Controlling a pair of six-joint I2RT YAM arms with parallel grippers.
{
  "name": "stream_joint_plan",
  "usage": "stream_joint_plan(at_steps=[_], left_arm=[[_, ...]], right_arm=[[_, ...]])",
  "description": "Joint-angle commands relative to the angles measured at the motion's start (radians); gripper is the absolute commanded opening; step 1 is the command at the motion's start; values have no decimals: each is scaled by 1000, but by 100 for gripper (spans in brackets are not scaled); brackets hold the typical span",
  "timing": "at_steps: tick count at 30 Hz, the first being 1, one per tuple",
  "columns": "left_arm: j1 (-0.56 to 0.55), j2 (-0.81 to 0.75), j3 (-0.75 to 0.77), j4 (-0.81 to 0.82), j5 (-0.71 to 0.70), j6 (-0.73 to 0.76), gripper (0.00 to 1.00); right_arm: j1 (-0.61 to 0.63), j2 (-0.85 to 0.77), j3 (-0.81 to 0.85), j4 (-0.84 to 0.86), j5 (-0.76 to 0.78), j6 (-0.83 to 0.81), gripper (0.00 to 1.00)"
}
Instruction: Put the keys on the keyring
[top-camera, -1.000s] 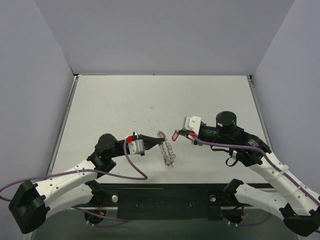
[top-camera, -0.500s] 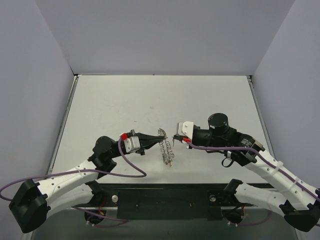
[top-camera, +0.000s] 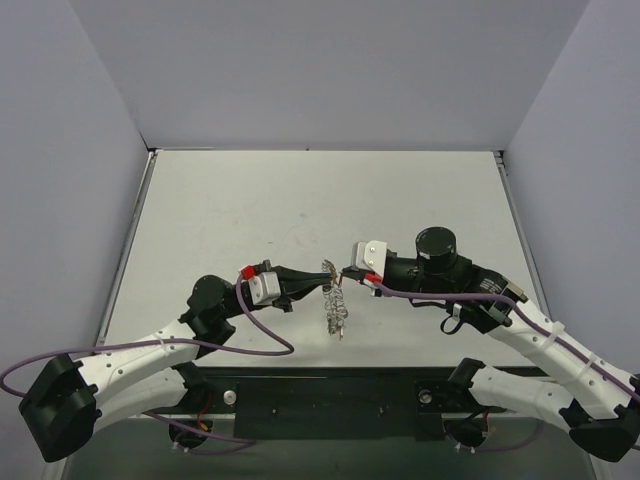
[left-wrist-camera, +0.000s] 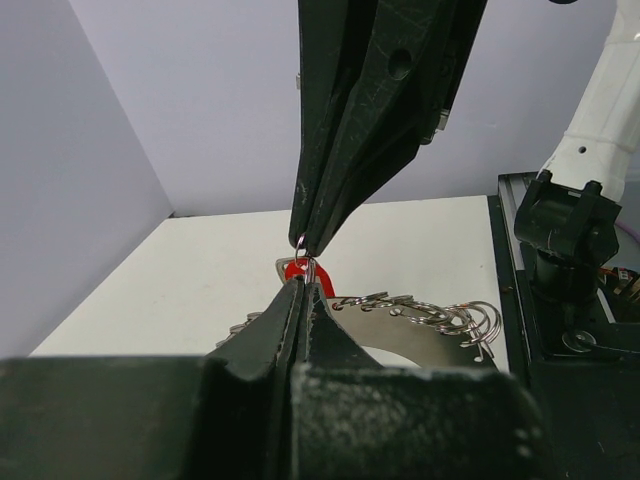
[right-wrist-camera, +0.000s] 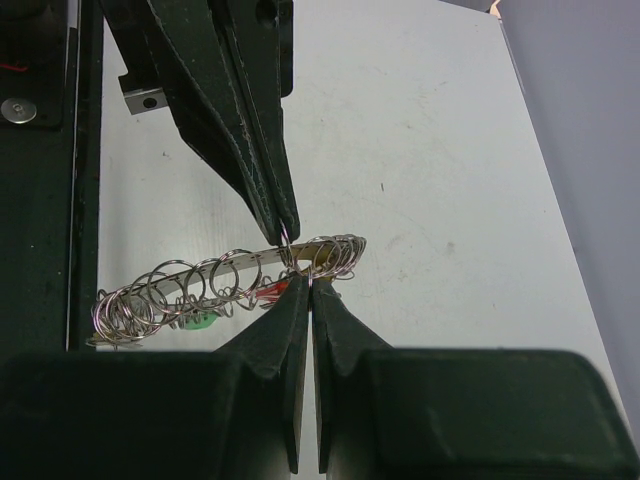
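Note:
The keyring (top-camera: 335, 305) is a silvery strip strung with many small wire rings, and it hangs between my two gripper tips above the table. My left gripper (top-camera: 320, 281) is shut on one of its rings at the top end. My right gripper (top-camera: 342, 272) is shut on the small ring of a red-headed key, tip to tip with the left one. In the left wrist view the red key (left-wrist-camera: 297, 268) sits right behind my shut left gripper (left-wrist-camera: 301, 282). In the right wrist view the keyring (right-wrist-camera: 215, 275) carries the red key (right-wrist-camera: 272, 289) and a green key (right-wrist-camera: 200, 322), just beyond my right gripper (right-wrist-camera: 305, 284).
The white table (top-camera: 300, 200) is walled by grey panels on three sides. A black rail (top-camera: 330, 395) runs along the near edge between the arm bases. Purple cables loop beside both arms.
My right gripper has moved left with the red key until its tip meets the left gripper's tip at the keyring. The left arm has shifted slightly.

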Motion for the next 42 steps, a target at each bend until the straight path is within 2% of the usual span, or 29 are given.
stream_joint_plan(at_steps=[1, 42], left_arm=[[-5, -6, 10, 104, -25, -7, 0], [-6, -9, 10, 96, -5, 12, 0]], right_arm=[[5, 4, -1, 52, -27, 32, 0], [9, 4, -15, 77, -36, 69, 0]])
